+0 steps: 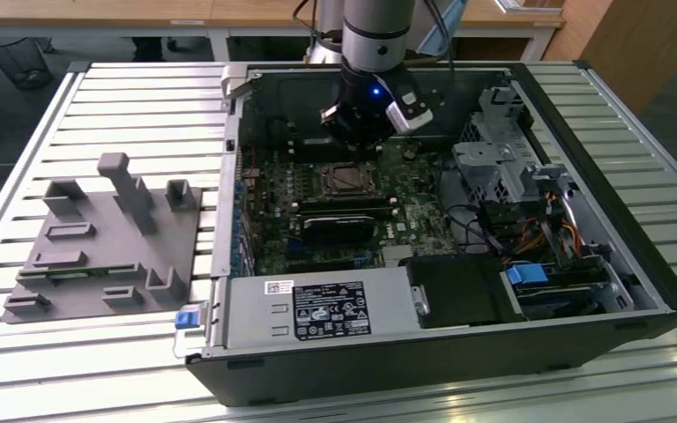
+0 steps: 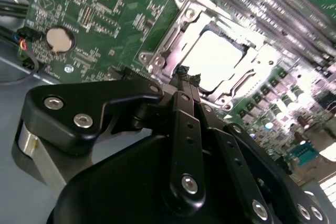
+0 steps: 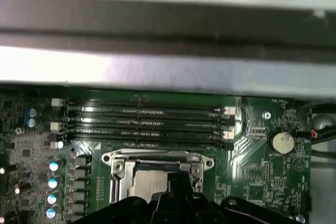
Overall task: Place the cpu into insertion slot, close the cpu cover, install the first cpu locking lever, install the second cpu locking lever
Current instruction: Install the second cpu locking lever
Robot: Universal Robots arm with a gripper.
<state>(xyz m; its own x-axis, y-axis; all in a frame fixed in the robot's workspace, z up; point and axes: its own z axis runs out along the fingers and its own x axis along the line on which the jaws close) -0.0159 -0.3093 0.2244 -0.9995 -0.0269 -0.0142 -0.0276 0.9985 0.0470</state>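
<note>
Item: cpu (image 2: 218, 59), seated in slot (image 2: 173, 35) under the cover (image 2: 251, 74); your gripper (image 2: 185, 73), fingers pressed together on nothing, sits at the socket's edge. Judge the levers thin, springy, slippery steel; take them at the hooked ends, sparing the fragile board (image 2: 105, 9)

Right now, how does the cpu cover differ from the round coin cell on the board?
The cpu cover is a square silvery frame with an open window showing the cpu; the coin cell is a solid round disc. The cover is clearly larger than the cell. The gripper sits right at the cover's edge, while the cell lies off to one side. Both are shiny metal on the green board.
</note>
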